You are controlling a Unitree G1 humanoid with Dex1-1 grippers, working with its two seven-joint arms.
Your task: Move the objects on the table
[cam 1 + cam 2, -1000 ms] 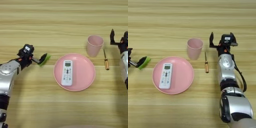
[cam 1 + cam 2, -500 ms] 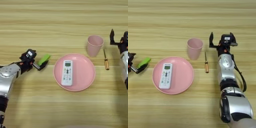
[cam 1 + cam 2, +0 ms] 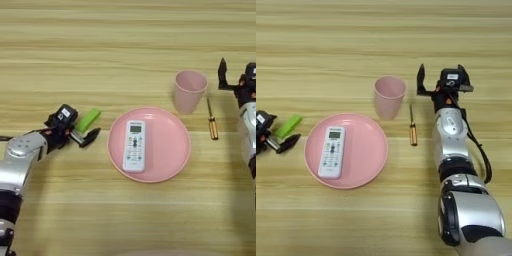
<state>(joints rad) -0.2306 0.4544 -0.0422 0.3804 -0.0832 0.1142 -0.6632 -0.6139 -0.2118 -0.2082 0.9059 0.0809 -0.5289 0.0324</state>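
At the left of the frame, your left gripper sits low on the light wooden desk, its black fingers spread apart around the small bright green rectangular block: one finger lies free below it, the other is hidden beside it. Nothing is clamped. Judging by that, you are at the grasp or release of the block; keep the fingers square to its long sides. Its long axis runs diagonally, pointing toward the upper right, well to the left of the pale pink plastic cup standing upright above the pink round plate. Your right gripper waits at the right, fingers apart, holding nothing.
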